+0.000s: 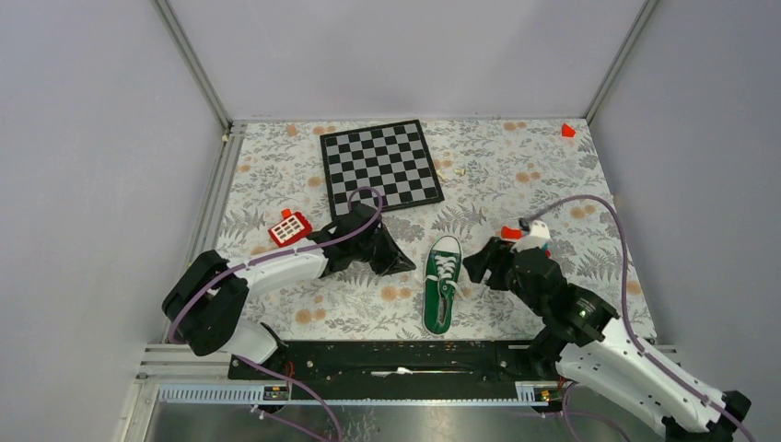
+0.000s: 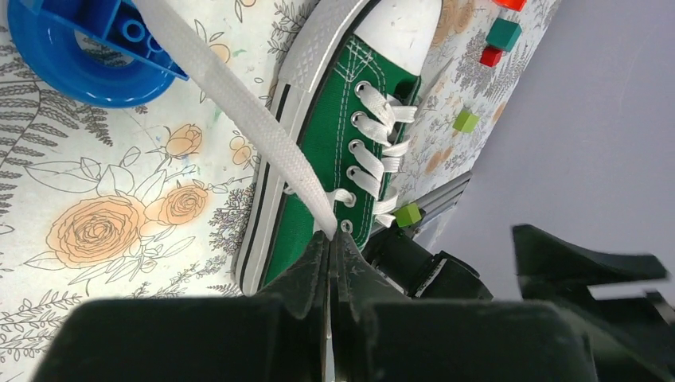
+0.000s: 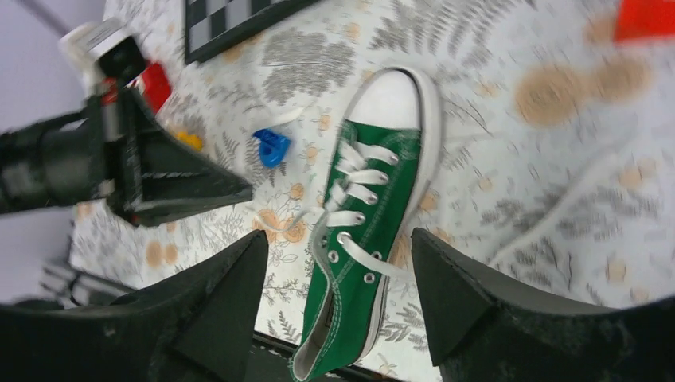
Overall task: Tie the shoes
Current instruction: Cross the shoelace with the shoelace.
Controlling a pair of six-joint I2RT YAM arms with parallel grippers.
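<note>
The shoe (image 1: 442, 282), a small green sneaker with a white toe cap, lies on the floral cloth with its toe pointing away from the arm bases. My left gripper (image 1: 408, 266) sits just left of it, shut on the free end of a white lace (image 2: 263, 131). That lace hangs slack from the top eyelet area to the closed fingertips (image 2: 331, 236). My right gripper (image 1: 475, 267) hovers to the shoe's right, open, with the shoe's heel half (image 3: 362, 278) seen between its fingers. The other lace end (image 3: 374, 261) trails off to the right over the cloth.
A chessboard (image 1: 380, 166) lies behind the shoe and a red toy (image 1: 289, 227) to the left. A blue ring-shaped piece (image 2: 79, 56) rests near the toe, with small coloured cubes (image 2: 466, 121) beyond the shoe. The metal rail (image 1: 405, 354) runs along the near edge.
</note>
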